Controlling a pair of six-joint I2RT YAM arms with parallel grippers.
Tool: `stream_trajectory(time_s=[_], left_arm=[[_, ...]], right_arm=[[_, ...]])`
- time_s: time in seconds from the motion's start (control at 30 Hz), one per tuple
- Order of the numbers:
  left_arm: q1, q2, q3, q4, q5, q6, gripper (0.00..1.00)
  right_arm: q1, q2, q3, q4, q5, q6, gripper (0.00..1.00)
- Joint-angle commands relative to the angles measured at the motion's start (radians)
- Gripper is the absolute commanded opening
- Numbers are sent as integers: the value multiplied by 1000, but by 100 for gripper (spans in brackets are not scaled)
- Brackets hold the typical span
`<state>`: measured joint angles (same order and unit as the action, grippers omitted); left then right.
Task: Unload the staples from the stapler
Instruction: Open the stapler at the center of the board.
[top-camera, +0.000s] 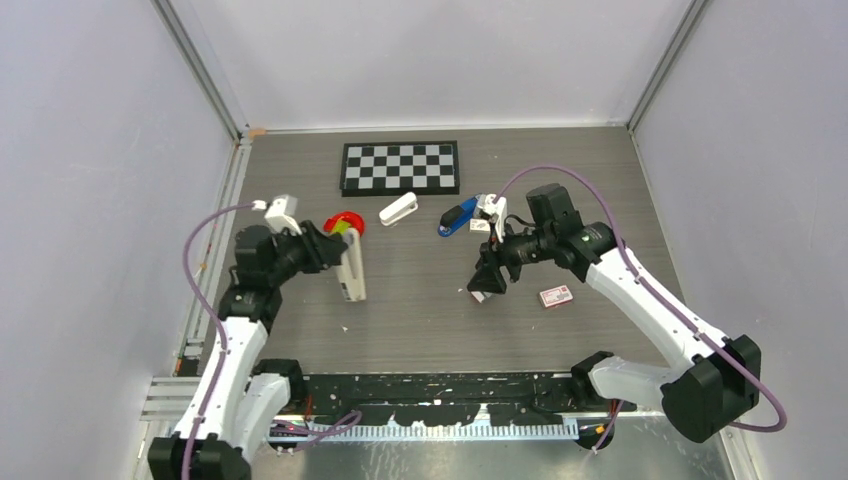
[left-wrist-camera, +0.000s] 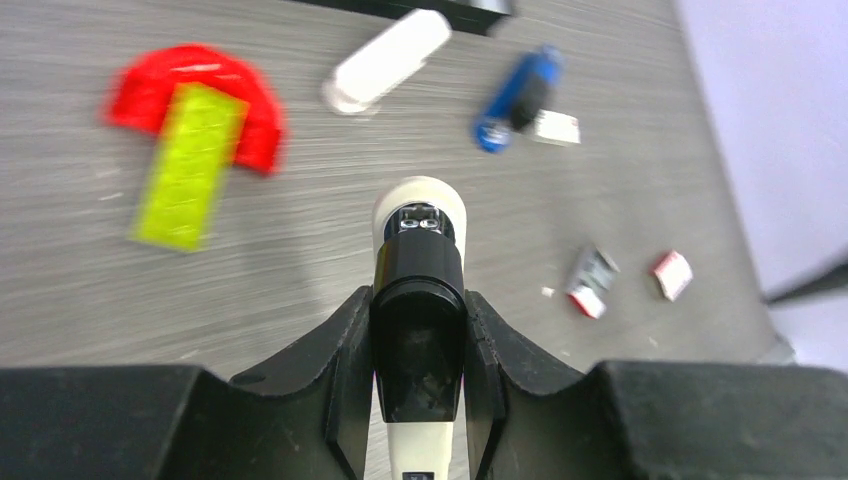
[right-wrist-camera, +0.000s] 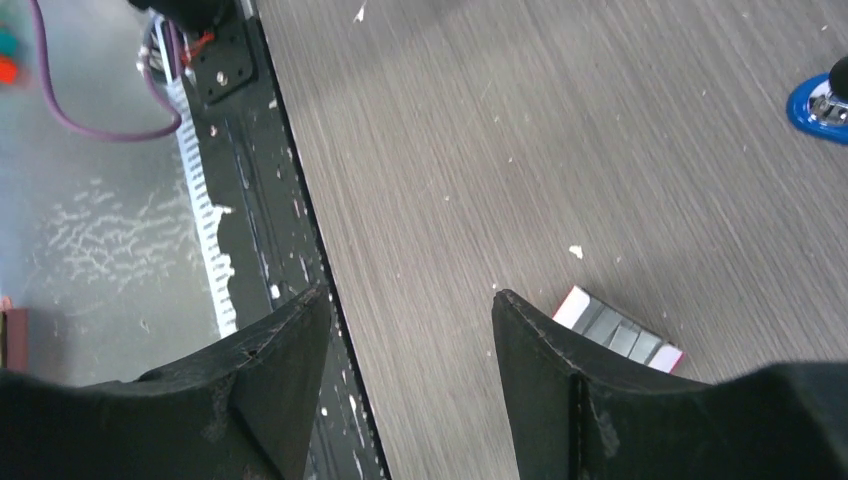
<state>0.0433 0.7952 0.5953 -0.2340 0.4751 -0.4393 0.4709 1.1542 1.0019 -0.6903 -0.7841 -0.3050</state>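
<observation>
Counter (top-camera: 420, 330): grey wood-grain. Upper centre: checkerboard (top-camera: 400, 167). Just below, left to right: red disc (top-camera: 338, 222), white stapler (top-camera: 398, 210), blue stapler (top-camera: 459, 217). Right of centre: small box (top-camera: 556, 296), second small box (top-camera: 479, 296), apart.

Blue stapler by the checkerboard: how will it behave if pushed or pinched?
Probably stiff: the blue stapler looks like hard plastic. It is small, so likely light. Lying low and lengthwise on the table, it should slide or spin under a push rather than tip or roll. Its smooth-looking shell may slip when pinched.
</observation>
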Motion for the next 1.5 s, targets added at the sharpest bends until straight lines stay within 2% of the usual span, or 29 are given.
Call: stream_trajectory(time_s=[0.0,0.07,0.23,0.27,0.43,0.67,1.03,1.47], left_arm=[[-226,-75,-65,372,13,-200,0],[-319,-72,-108,461,-41,-241,0],[-538,-27,-174,650,-202,-274,0],[-576,-23,-185,679,-235,-273,0],[-702,1,-232,789,-393,-250,0],[-785,38,-252,853,-512,-236,0],[-834,48,-256,859,-571,-231,0],[-899,115,-238,913,-602,-223,0]], right_arm=[[-2,-19,-51,343,-60,226,66],[-4,4,-66,481,-77,351,70],[-3,109,-70,755,-81,709,69],[-3,112,-91,822,-82,756,69],[-4,95,-188,926,12,865,67],[39,191,-155,851,49,835,65],[109,252,-103,762,93,770,58],[126,275,-82,714,163,744,41]])
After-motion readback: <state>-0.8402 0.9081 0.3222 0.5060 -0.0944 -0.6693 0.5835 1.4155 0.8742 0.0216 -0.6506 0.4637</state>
